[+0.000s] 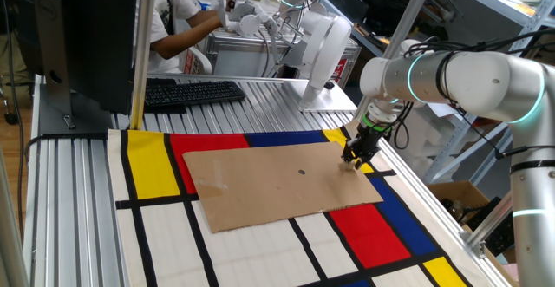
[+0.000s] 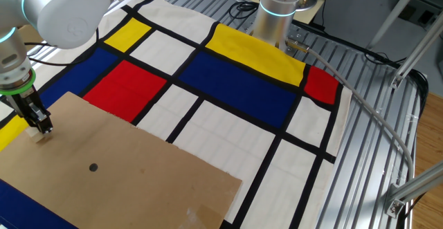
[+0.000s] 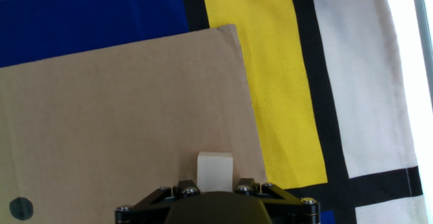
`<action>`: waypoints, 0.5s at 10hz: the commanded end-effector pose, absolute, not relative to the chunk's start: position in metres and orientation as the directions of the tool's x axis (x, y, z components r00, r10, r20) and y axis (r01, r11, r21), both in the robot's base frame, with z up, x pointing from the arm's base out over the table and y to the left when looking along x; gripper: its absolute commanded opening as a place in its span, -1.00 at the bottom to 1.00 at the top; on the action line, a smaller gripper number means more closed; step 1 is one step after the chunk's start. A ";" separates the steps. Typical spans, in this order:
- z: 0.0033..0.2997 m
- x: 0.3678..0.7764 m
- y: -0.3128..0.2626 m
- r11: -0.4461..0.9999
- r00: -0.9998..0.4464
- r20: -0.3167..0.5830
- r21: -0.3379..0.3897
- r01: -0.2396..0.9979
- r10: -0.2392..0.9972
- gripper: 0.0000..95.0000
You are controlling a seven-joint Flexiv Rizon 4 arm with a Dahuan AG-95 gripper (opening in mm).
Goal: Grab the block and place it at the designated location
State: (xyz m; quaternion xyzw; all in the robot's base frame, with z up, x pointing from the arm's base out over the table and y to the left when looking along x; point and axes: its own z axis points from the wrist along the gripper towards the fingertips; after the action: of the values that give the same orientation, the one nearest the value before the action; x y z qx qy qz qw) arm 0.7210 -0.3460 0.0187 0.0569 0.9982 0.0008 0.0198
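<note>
Hand view, block (image 3: 214,170) between hand (image 3: 215,195) fingers, on cardboard sheet (image 3: 115,109)

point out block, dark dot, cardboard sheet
block (image 3: 214,171): hand view, front face, between the jaws.
dark dot (image 2: 93,167): the other fixed view, centre of the mark.
cardboard sheet (image 1: 260,183): one fixed view, bare middle of the top.

Two opposite table-side views, close downward hand view
</note>
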 end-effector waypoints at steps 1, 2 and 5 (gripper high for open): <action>0.018 0.721 -0.346 0.994 -0.993 -0.038 0.005 0.113 0.113 -0.20; 0.018 0.721 -0.346 0.994 -0.993 -0.038 0.006 0.112 0.112 -0.20; 0.019 0.721 -0.346 0.994 -0.993 -0.038 0.009 0.108 0.109 -0.20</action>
State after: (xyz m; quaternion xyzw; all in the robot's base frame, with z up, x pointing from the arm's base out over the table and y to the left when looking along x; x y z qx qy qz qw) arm 0.7213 -0.3460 0.0193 0.0529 0.9984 0.0029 0.0188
